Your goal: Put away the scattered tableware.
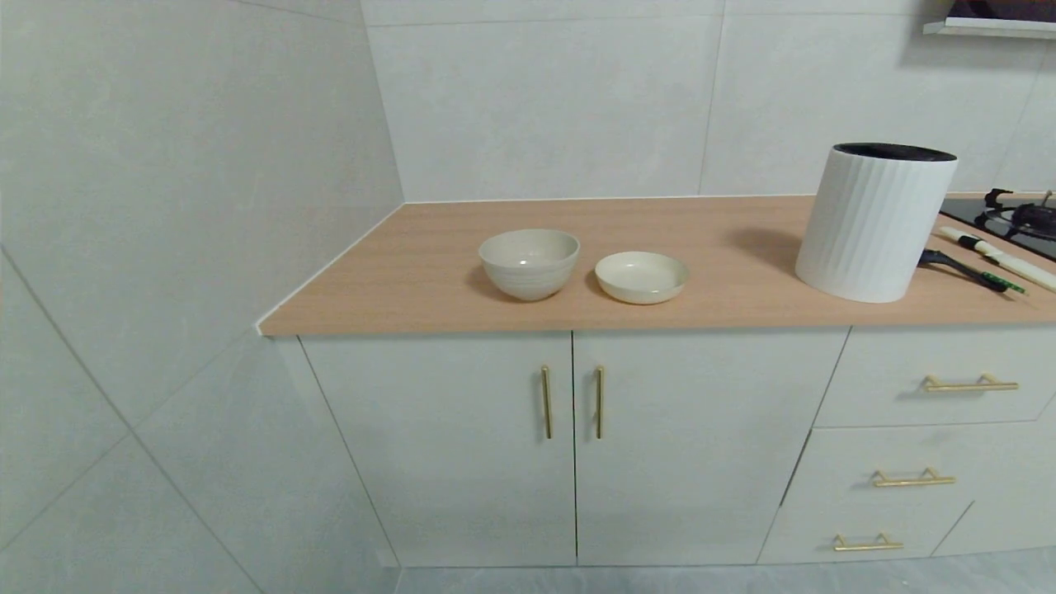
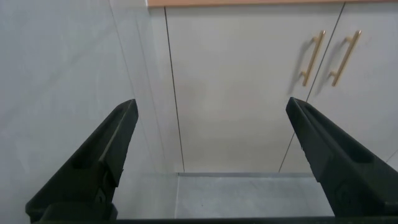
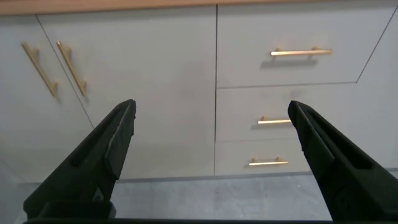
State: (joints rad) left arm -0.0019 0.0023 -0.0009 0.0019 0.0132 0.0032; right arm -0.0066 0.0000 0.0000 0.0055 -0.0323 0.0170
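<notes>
A deep cream bowl [image 1: 529, 262] stands on the wooden countertop [image 1: 412, 272], left of centre. Just to its right sits a shallow cream dish [image 1: 641, 276], a small gap between them. My left gripper [image 2: 211, 109] hangs low in front of the cabinet doors, open, with nothing between its fingers. My right gripper [image 3: 211, 109] is also open and empty, held low facing the cabinet door and the drawers.
A tall white ribbed container [image 1: 874, 221] stands at the counter's right, with utensils [image 1: 986, 262] and a gas hob [image 1: 1019, 216] beyond it. Below are two doors with gold handles [image 1: 546, 402] and three drawers [image 1: 969, 383]. A tiled wall [image 1: 165, 206] closes the left side.
</notes>
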